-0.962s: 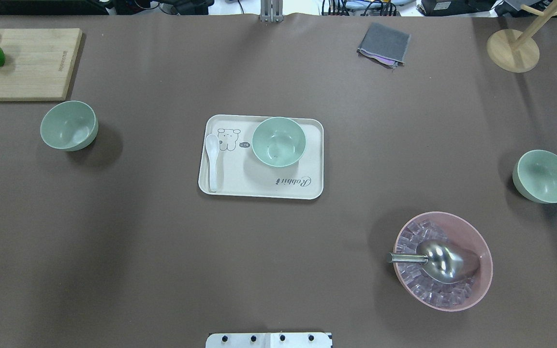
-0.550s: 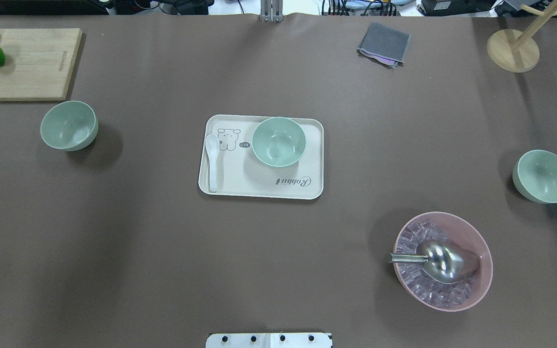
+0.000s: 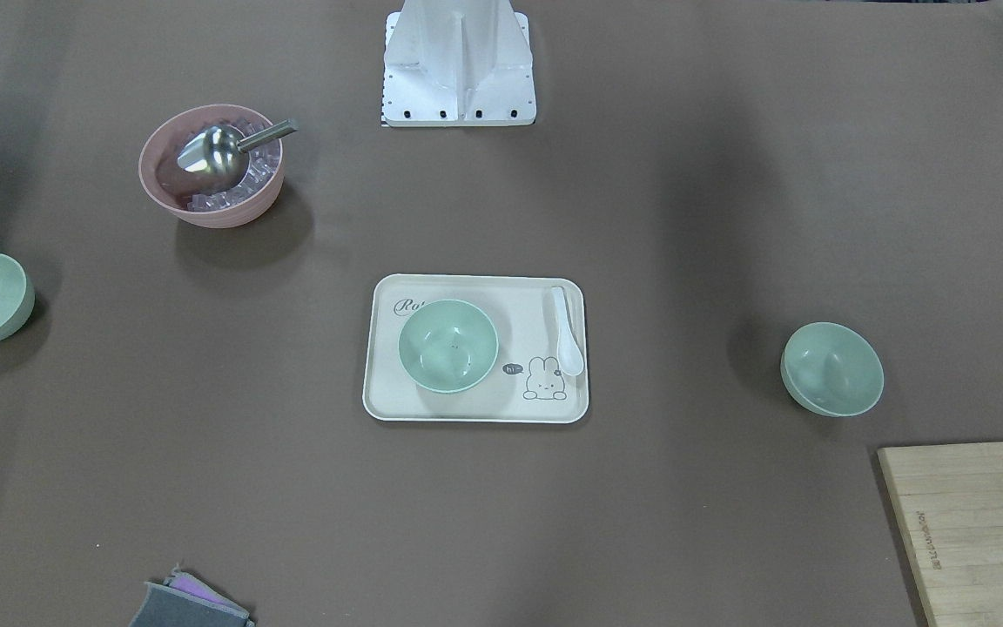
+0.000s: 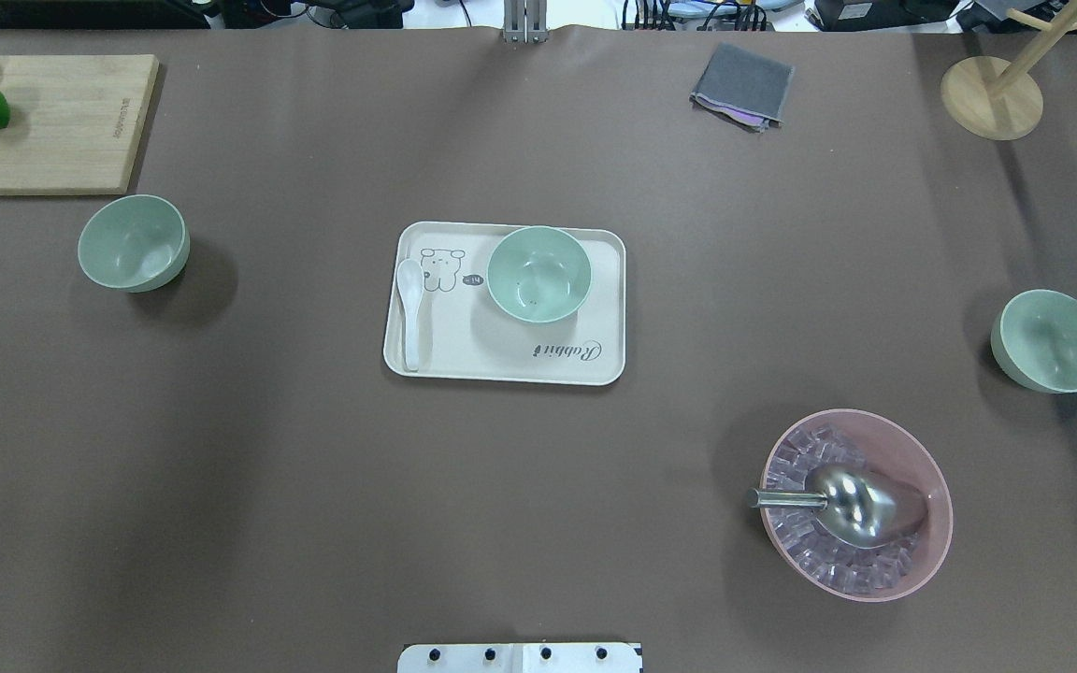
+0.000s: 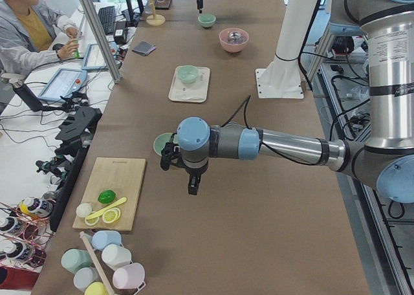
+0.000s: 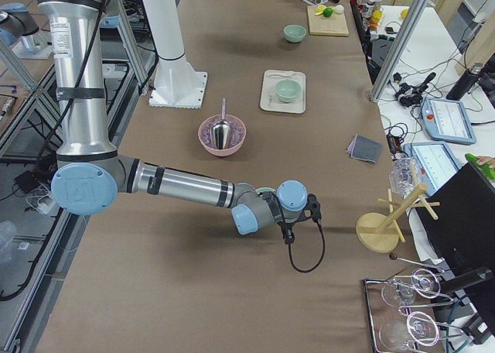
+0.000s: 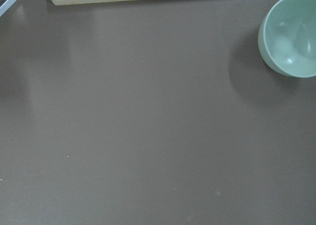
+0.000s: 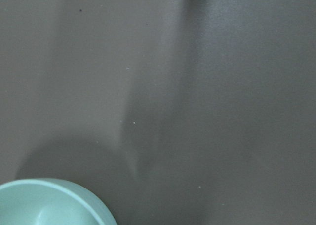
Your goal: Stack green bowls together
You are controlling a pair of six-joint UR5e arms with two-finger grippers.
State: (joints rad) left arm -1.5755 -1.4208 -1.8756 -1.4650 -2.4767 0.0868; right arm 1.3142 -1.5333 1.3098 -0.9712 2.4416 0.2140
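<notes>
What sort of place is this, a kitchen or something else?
Probably a robotics lab, not a kitchen. The robot's left arm and right arm reach over a long table, an operator is beside a tablet, and a green bowl on a tray looks like a staged prop.

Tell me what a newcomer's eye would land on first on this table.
Three pale green bowls sit far apart: the centre bowl on the cream tray, the left bowl by the wooden cutting board, and the right bowl near the table's right edge. The larger pink bowl, filled with ice cubes and holding a shiny metal scoop, stands out on the robot's right, nearer its base.
</notes>
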